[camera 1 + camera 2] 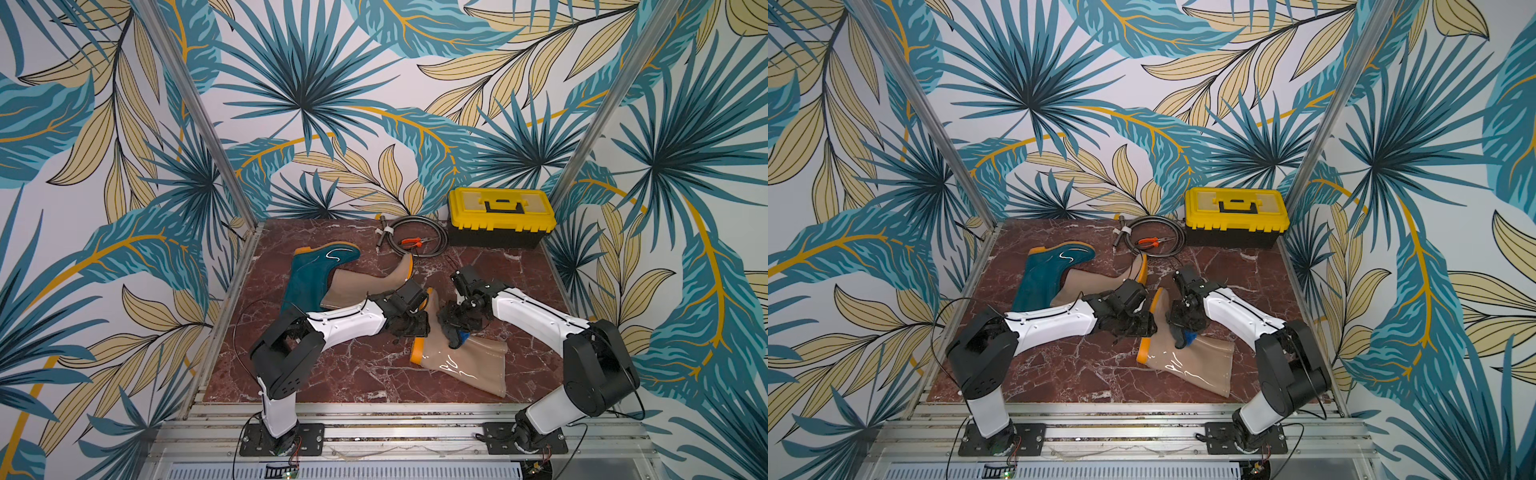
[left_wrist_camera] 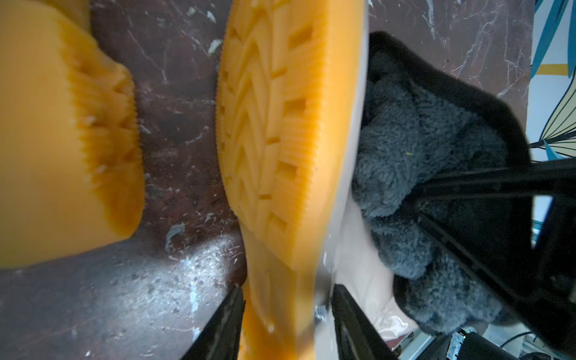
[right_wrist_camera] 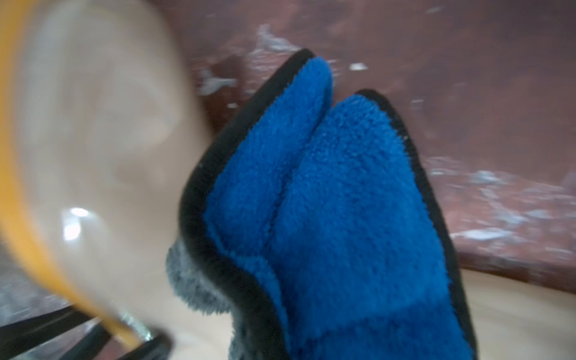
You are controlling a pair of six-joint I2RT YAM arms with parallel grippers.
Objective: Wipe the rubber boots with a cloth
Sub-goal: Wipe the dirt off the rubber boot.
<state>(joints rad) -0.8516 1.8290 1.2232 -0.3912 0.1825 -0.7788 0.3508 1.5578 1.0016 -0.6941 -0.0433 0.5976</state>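
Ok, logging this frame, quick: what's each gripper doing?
Left gripper: jaws straddle the sole of the near tan boot; grip cannot be told.
Right gripper: shut on the cloth.

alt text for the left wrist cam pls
The ridged orange sole of a tan boot fills the centre, straddled by the left gripper. The cloth, grey and fluffy here, lies against the boot's upper, and a second orange sole lies across the marble table.

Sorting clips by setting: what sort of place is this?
Probably a mock-up robot test cell, not a real room: leaf-print walls on metal posts, around a marble-look tabletop.
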